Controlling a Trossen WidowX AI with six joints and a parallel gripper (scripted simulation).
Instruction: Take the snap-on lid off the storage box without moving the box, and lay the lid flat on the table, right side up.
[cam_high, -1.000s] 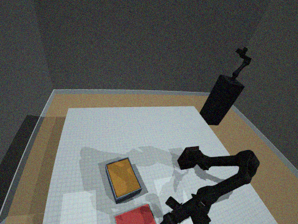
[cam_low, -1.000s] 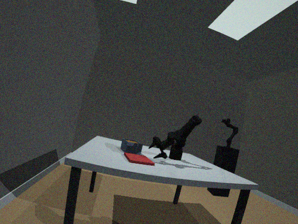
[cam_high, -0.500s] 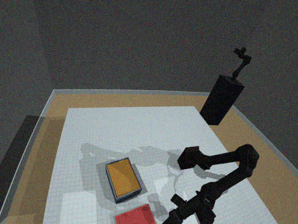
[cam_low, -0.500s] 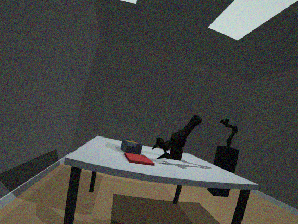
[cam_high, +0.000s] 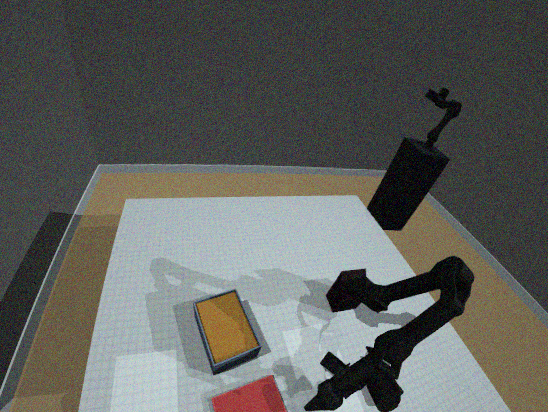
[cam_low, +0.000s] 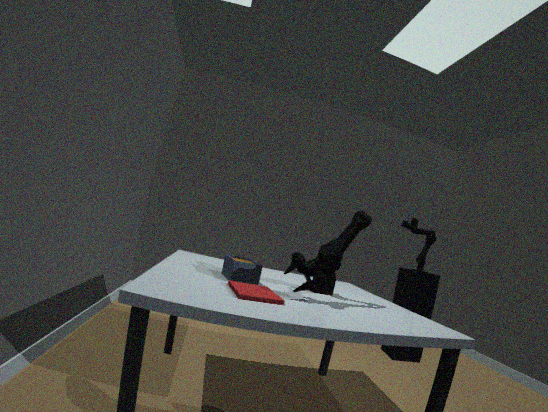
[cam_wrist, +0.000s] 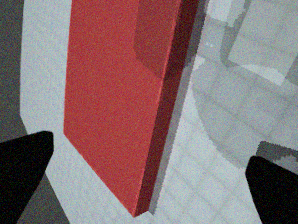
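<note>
We see the red lid (cam_high: 248, 396) lying flat on the desk (cam_high: 240, 230) beside the open storage box (cam_high: 227, 330), our gripper (cam_wrist: 149, 183) spread wide and empty above it.

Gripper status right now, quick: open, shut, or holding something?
Gripper: open wide, holding nothing; the red lid lies flat on the table beyond its fingertips.
</note>
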